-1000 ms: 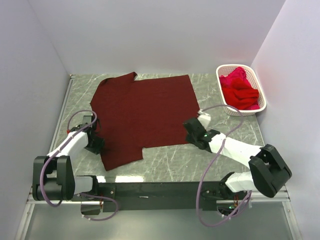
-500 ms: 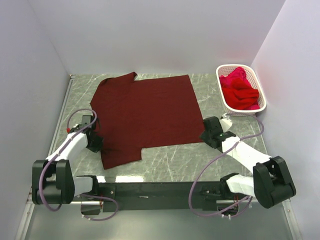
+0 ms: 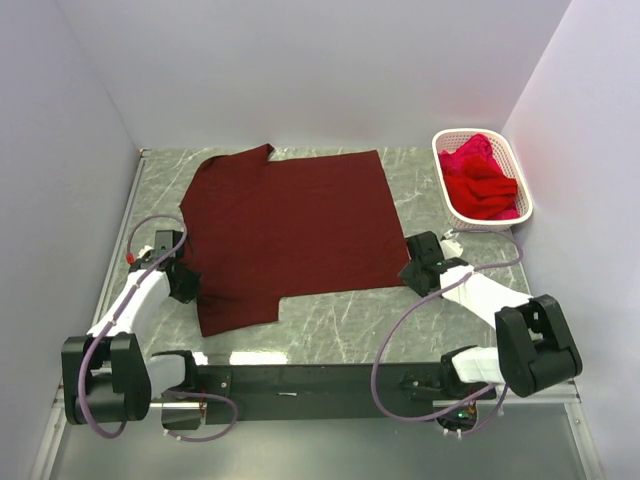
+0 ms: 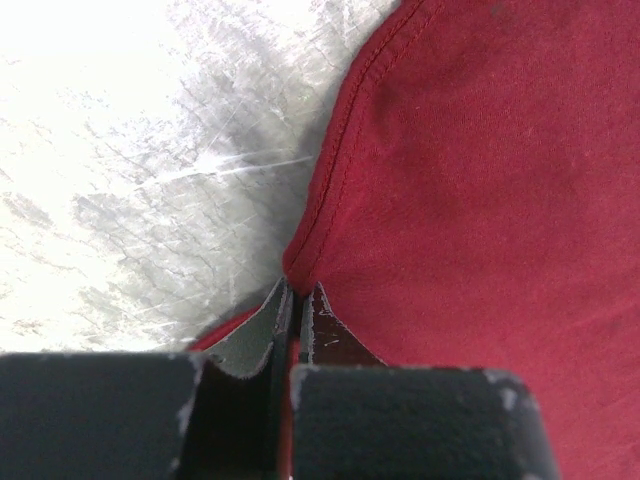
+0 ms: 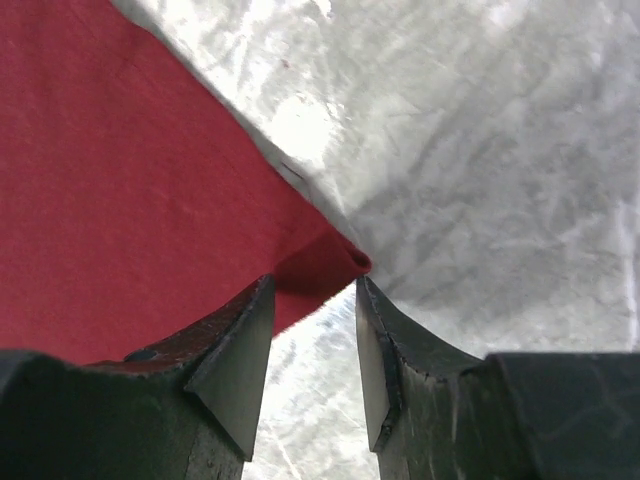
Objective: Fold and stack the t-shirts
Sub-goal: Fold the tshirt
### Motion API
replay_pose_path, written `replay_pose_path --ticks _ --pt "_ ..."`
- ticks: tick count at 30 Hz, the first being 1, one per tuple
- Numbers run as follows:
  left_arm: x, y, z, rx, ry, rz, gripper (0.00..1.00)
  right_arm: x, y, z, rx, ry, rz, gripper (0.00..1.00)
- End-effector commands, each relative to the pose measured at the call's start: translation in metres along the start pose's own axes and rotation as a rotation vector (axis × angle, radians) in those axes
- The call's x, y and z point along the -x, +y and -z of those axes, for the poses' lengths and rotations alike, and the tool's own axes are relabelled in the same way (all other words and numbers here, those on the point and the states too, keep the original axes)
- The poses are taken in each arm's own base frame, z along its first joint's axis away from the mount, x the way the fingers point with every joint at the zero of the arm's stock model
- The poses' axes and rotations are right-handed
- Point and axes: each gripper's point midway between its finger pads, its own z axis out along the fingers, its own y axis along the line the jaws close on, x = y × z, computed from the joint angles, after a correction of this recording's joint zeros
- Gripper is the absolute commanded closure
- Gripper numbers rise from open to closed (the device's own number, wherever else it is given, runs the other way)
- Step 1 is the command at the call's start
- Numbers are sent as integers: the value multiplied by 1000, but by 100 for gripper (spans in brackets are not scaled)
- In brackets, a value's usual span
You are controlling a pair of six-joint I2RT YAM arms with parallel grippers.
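Observation:
A dark maroon t-shirt (image 3: 290,230) lies spread flat on the marble table. My left gripper (image 3: 182,284) is at the shirt's left edge and is shut on it. In the left wrist view the jaws (image 4: 297,292) pinch the hemmed edge of the cloth (image 4: 480,200). My right gripper (image 3: 413,270) is at the shirt's near right corner. In the right wrist view it (image 5: 312,300) is open, and the curled corner of the shirt (image 5: 130,200) lies just between the fingertips, not gripped. Brighter crimson t-shirts (image 3: 480,180) are heaped in the basket.
A white slotted basket (image 3: 490,222) stands at the back right by the wall. Bare marble shows in front of the shirt (image 3: 340,315) and to its right. White walls close in the table on three sides.
My right gripper has moved right, off the shirt's hem to its near right corner. My left gripper has shifted slightly left, and the shirt's near left part has moved with it.

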Motion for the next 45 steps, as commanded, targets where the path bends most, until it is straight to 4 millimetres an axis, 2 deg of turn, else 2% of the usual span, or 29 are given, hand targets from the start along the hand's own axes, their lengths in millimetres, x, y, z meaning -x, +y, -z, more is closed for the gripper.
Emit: replay_pose_path --ticks 1,4,7,8,9,14,15,18,24,28,32,33,34,38,40,42,43,45 --pt "13 -15 9 -58 -24 -12 99 -6 -3 -6 -44 38 -21 55" --pt "14 -16 8 -62 -22 -17 99 -6 -4 -7 -55 38 -26 58" --pt "15 -17 8 -69 -18 -18 99 -5 -4 -8 -58 40 -19 81" --pt "16 -17 10 -75 -22 -17 99 -5 -4 -7 -55 40 -17 93" --pt "15 -17 11 -78 -18 -16 99 -7 -5 -6 -55 44 -12 100" --pt "14 -11 24 -92 -29 16 99 -7 -12 9 -14 31 -2 100" --pt "12 -9 26 -92 -25 23 99 -10 -19 11 -28 33 6 100" --pt "10 -7 35 -104 -23 54 99 -9 -26 24 -8 16 8 100" --pt "8 0 53 -134 -37 108 99 -12 -31 38 31 23 1 100" --pt "13 -5 52 -144 -52 107 99 -2 -16 43 71 4 5 100" --pt "25 -27 50 -153 -42 78 99 13 6 41 84 1 33 100" --pt "32 -37 54 -169 -53 72 99 24 18 43 108 -16 26 100" --pt "35 -41 48 -153 -46 59 99 28 23 43 113 -18 36 100" --pt "54 -72 44 -172 -56 37 99 48 53 33 121 -18 51 100" --pt "58 -81 35 -164 -40 27 99 57 63 29 124 -22 52 100" --pt "67 -94 35 -182 -46 30 99 65 76 22 129 -21 54 100" --pt "67 -96 27 -166 -32 23 99 69 78 19 124 -22 56 100" --pt "75 -108 26 -181 -36 22 99 76 88 12 124 -15 55 100"
